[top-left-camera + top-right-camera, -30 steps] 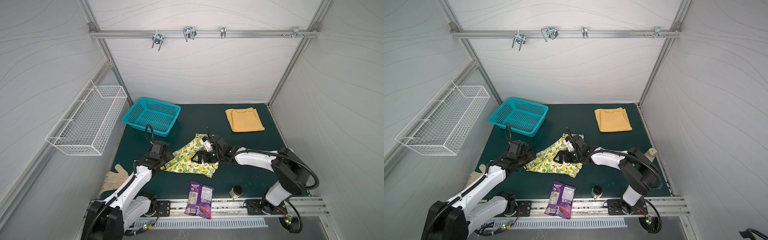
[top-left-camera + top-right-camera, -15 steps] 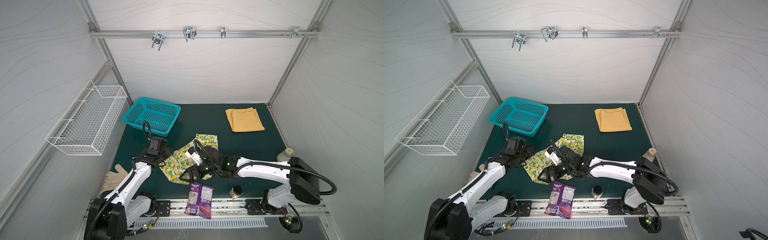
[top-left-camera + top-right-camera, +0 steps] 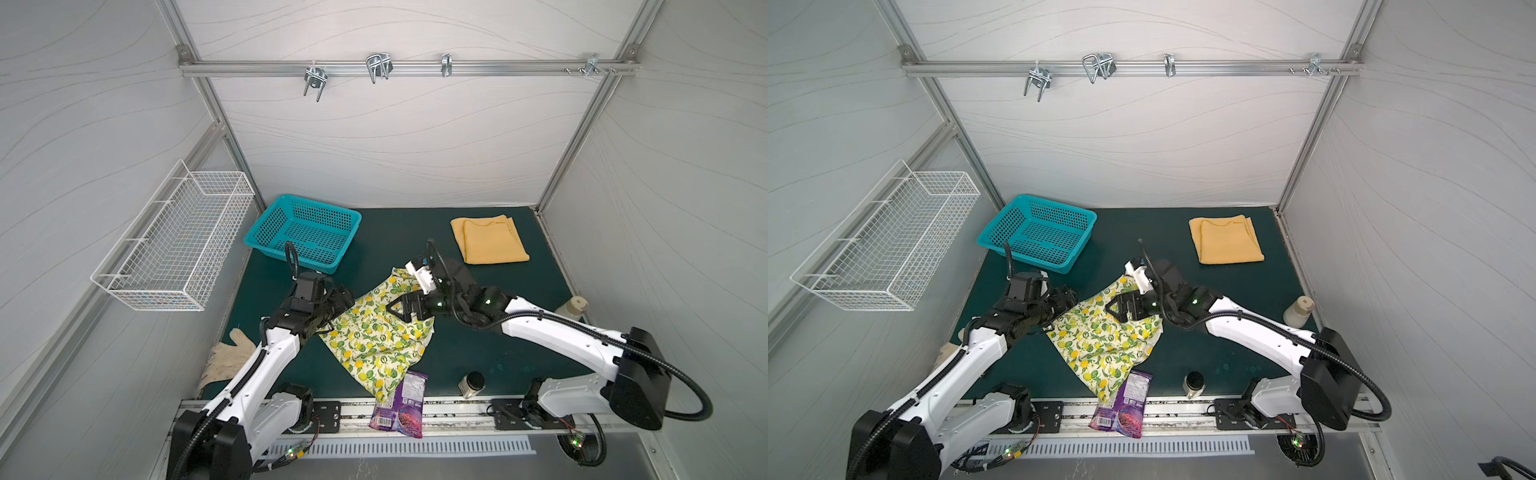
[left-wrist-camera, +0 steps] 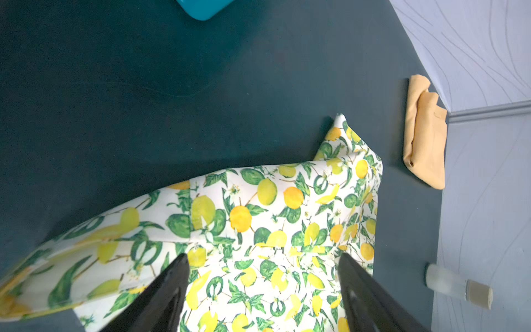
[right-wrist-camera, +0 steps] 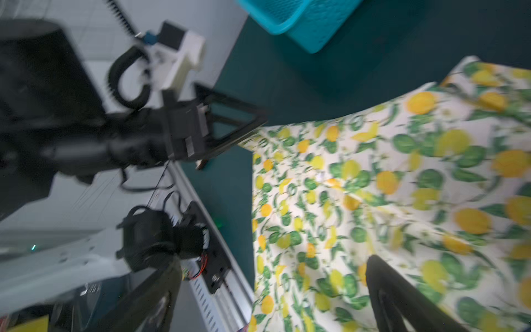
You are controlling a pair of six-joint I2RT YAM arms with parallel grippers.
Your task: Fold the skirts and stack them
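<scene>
Teal basket (image 3: 307, 235) (bare mesh floor showing), lemon skirt (image 3: 374, 336) outside it

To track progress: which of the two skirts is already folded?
The mustard-yellow skirt, folded neatly at the back; the lemon-print skirt lies spread out.

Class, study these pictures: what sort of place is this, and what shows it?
Probably a lab robot test cell: aluminium frame with white panel walls, two arms mounted on a front rail, a green mat.
</scene>
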